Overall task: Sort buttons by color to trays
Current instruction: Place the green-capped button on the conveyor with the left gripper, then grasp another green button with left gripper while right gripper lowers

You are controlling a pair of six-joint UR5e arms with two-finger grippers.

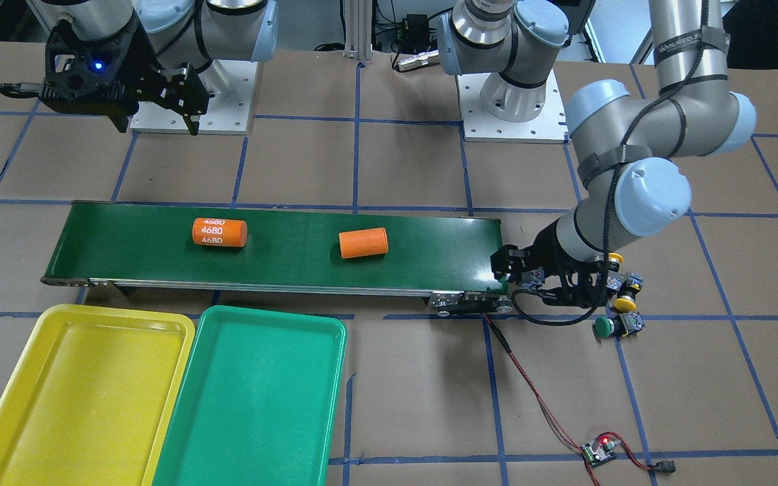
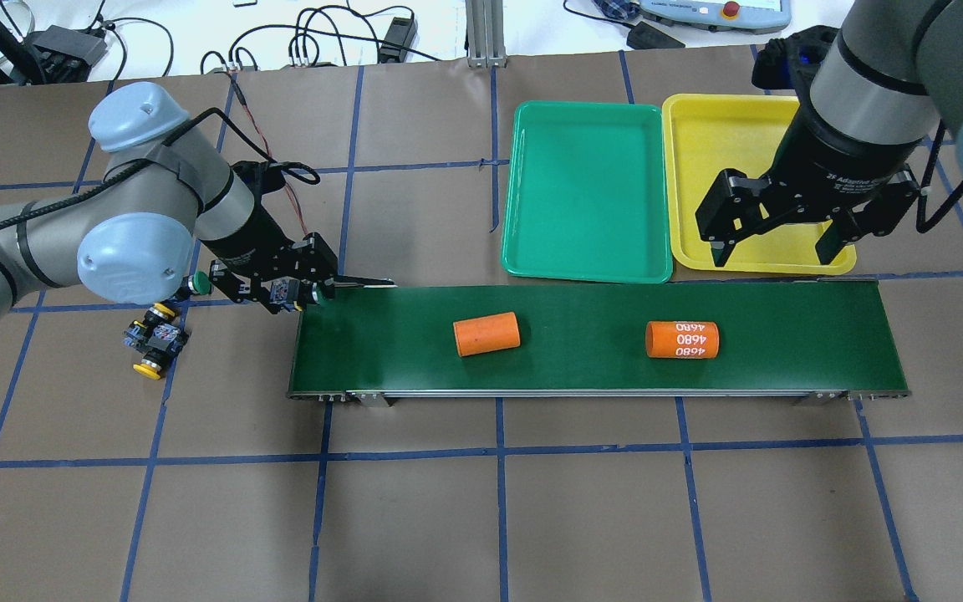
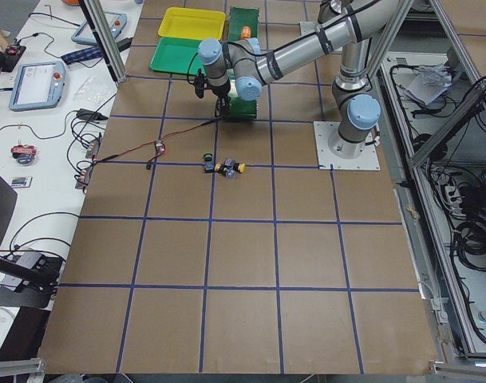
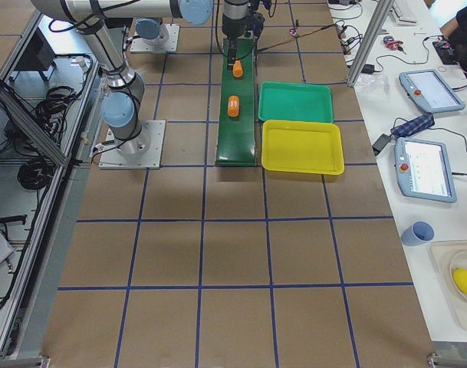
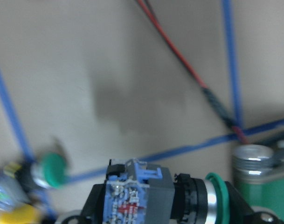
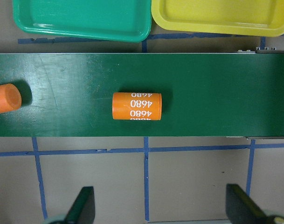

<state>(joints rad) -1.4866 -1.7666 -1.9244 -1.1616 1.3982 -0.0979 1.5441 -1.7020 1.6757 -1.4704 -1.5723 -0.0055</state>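
My left gripper [image 2: 291, 290] is shut on a green-capped button [image 5: 142, 198] and holds it just off the conveyor's end, above the table. Three more buttons lie together on the table beside it: one green-capped [image 1: 606, 327] and two yellow-capped [image 1: 625, 302] [image 1: 615, 258]. In the overhead view they are a green cap [image 2: 199, 283] and yellow caps [image 2: 165, 311] [image 2: 147, 368]. The yellow tray [image 1: 78, 391] and green tray [image 1: 254, 398] lie side by side and hold nothing. My right gripper [image 2: 774, 242] is open and empty, high over the conveyor.
A long dark-green conveyor belt [image 1: 281, 263] carries two orange cylinders, one printed 4680 [image 1: 219, 232] and one plain [image 1: 363, 243]. A red-black cable runs from the belt's end to a small circuit board [image 1: 598, 451] with a red light.
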